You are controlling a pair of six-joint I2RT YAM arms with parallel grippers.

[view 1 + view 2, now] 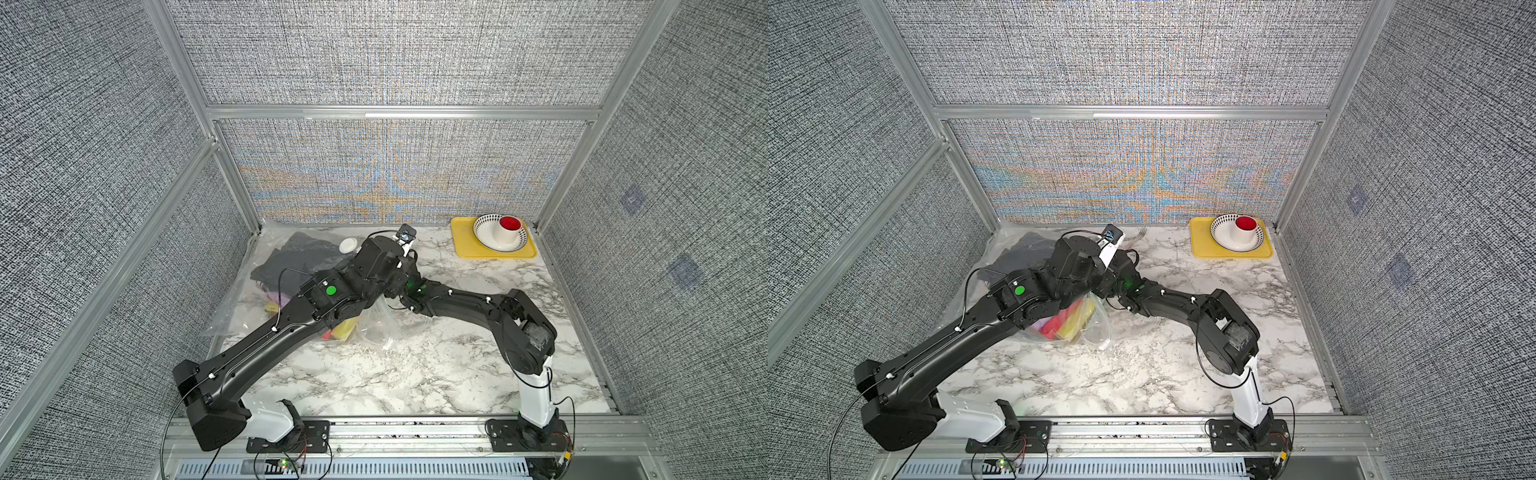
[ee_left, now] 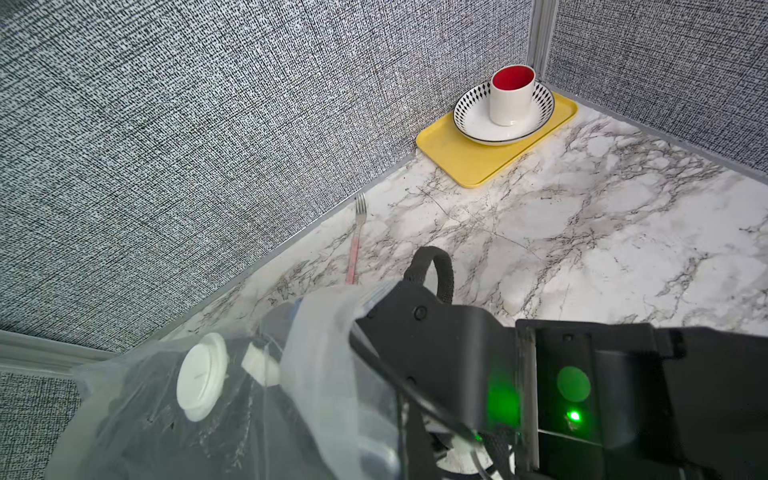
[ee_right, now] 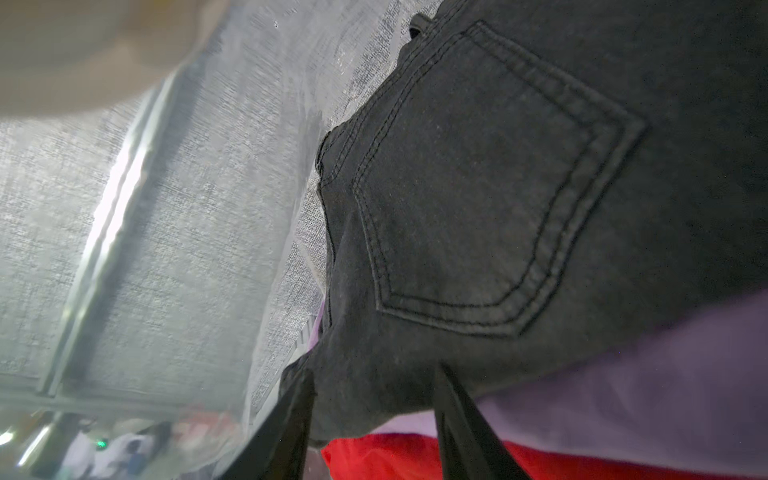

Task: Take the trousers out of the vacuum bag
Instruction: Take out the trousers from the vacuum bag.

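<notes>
Working from the left: the vacuum bag (image 1: pixel 232 307) lies at the far left of the counter (image 1: pixel 415 374). The trousers I can see are inside it, the dark grey pair (image 1: pixel 299 257) on top of lilac (image 3: pixel 623 395), red (image 3: pixel 382 457) and yellow (image 1: pixel 1077 322). My left fingers are hidden under plastic. They are pinched tight, on the bag's rim (image 2: pixel 316 332) as far as I can judge. That film is slick, so it may slip free and drop the mouth onto my right arm (image 1: pixel 457 301). My right fingers (image 3: pixel 286 428) stand parted astride the dark grey fold, gripping nothing. Closing here may catch the lilac too, or drag the whole bag. Further right, the fork (image 2: pixel 355 245) lies near the bag and could get swept.
</notes>
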